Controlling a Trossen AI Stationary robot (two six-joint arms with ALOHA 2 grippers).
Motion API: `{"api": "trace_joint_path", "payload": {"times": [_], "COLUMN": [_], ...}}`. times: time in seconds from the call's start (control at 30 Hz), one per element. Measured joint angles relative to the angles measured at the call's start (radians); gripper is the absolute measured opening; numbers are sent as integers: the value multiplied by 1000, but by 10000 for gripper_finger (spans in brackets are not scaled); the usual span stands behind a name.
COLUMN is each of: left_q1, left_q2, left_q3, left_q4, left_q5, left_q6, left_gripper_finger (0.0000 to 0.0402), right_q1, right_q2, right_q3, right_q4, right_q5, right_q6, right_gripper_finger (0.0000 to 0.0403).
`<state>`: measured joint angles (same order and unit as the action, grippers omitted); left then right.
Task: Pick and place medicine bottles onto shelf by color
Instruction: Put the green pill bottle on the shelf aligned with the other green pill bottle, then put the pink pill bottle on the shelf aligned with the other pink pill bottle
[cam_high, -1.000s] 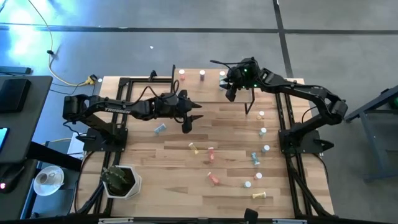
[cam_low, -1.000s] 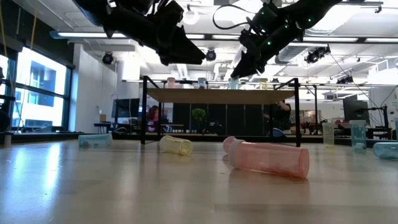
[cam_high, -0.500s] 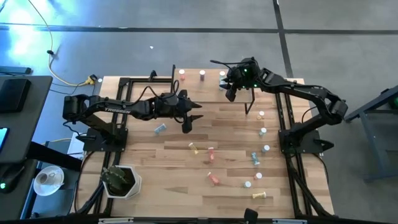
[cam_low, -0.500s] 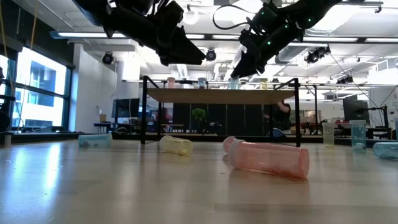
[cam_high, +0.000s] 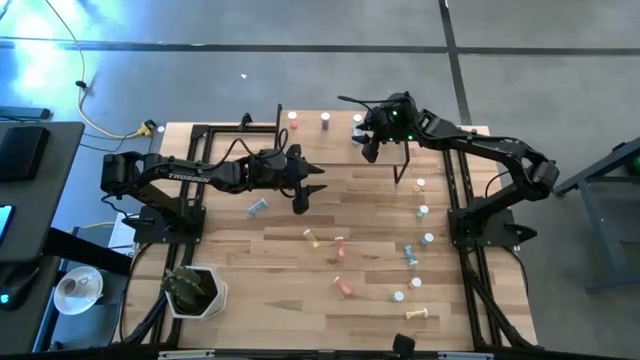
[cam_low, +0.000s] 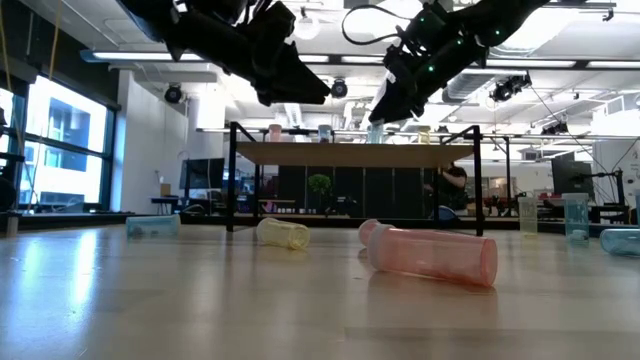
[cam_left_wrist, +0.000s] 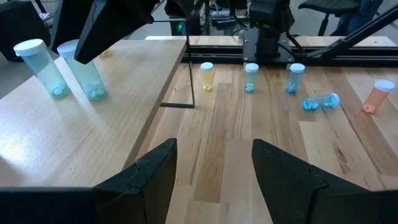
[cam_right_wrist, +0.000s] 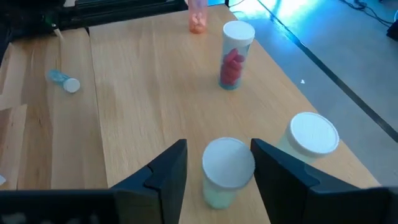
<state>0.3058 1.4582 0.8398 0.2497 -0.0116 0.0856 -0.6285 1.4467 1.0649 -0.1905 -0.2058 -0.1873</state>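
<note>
Both arms are dark, near-black, built of tubular links joined by rounded joint housings. The left arm (cam_high: 190, 172) carries white lettering along its forearm link. The right arm (cam_high: 480, 145) shows small green indicator lights near the wrist, with a thin black cable looping above it. Each arm ends in two flat, matte black fingers (cam_left_wrist: 149, 177) with angular edges.

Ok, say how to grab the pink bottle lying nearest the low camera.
Take the translucent pink cylindrical bottle across the middle of its body, probably from straight above, fingers straddling its long axis: it lies flat on the wooden tabletop, cap sideways.
</note>
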Motion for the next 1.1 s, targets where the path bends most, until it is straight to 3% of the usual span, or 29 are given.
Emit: {"api": "trace_joint_path", "payload": {"times": [0.13,0.83,1.1], "left_q1": [0,0,0], "left_q2": [0,0,0], "left_q3": [0,0,0], "left_q4": [-2,-52,-74], "left_q5": [0,0,0], "left_q6": [0,-4,-4], "left_gripper_finger": [200,200,200], "right_q1": [0,0,1], "right_q2": [0,-1,-58], "right_q3": [0,0,0], "right_q4": [0,23,21], "right_q5": [40,32,29], "right_q6": [-7,-23,-13], "right_gripper_finger": [169,169,169]}}
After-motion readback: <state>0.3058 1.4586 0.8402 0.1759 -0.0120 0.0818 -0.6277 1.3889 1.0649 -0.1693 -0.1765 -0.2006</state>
